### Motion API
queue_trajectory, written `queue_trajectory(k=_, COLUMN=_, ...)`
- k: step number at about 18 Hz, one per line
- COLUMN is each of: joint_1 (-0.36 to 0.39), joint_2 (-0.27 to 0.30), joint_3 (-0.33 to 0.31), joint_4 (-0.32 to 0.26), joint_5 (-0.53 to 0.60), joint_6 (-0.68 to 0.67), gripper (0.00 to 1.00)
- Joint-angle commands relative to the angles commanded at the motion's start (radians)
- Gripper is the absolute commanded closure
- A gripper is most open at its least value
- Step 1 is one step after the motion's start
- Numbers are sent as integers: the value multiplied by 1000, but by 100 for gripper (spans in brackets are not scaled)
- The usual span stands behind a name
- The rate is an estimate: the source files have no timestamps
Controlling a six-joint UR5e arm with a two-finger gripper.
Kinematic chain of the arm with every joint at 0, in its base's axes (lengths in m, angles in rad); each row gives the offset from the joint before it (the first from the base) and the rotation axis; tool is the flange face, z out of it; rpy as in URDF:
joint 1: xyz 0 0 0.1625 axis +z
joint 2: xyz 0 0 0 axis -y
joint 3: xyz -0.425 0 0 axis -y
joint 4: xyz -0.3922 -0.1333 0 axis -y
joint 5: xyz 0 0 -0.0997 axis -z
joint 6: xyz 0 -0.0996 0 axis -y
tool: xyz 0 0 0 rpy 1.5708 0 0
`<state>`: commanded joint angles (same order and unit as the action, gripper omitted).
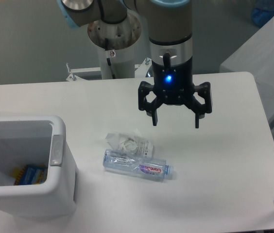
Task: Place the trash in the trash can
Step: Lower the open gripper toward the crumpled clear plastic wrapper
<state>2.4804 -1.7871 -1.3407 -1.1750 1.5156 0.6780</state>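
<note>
White table (214, 160), grey wall behind it. Your gripper (176, 121) is hanging above the table with its fingers spread wide, holding nothing. Wrapper (128, 142) sits on the table near the middle, and the bottle (137, 164) lies on its side just in front, touching it. Your bin (54, 160) is off to the left with something blue and yellow inside.
</note>
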Motion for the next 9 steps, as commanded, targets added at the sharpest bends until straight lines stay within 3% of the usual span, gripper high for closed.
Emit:
queue_trajectory(k=6, joint_1=-6, joint_2=-6, joint_3=-28, joint_4=-3, joint_5=52, joint_6=-3, gripper=0)
queue_trajectory(k=9, joint_1=-12, joint_2=-49, joint_3=-43, joint_4=41, joint_5=54, joint_6=-14, gripper=0)
